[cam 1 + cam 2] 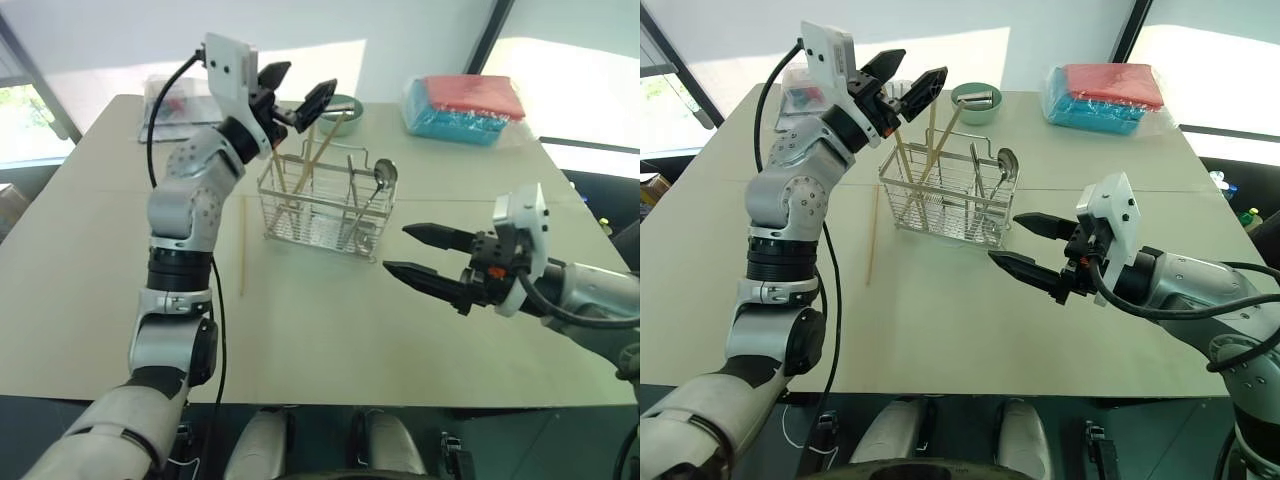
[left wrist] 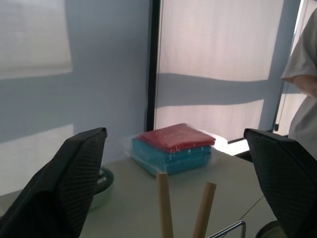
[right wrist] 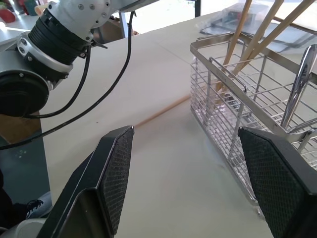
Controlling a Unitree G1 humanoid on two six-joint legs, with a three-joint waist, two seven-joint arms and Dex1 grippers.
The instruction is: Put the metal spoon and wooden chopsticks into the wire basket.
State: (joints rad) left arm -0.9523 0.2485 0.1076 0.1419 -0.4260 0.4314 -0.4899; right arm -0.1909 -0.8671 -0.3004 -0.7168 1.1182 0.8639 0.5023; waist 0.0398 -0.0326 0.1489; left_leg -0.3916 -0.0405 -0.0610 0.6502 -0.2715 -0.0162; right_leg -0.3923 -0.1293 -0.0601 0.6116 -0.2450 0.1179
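Note:
The wire basket (image 1: 322,212) stands mid-table. Three wooden chopsticks (image 1: 303,165) lean upright in its left compartments, two of their tips (image 2: 163,203) showing between the fingers in the left wrist view. One more chopstick (image 1: 242,245) lies flat on the table left of the basket. The metal spoon (image 1: 383,176) stands in the right end of the basket, bowl up. My left gripper (image 1: 311,75) hovers open just above the chopstick tips, holding nothing. My right gripper (image 1: 395,248) is open and empty, well above the table to the right of the basket (image 3: 237,114).
A small green bowl (image 1: 975,100) sits behind the basket. A red and blue cloth pack (image 1: 466,108) lies at the back right, a clear plastic bag (image 1: 172,100) at the back left. A person (image 2: 303,74) stands beyond the table.

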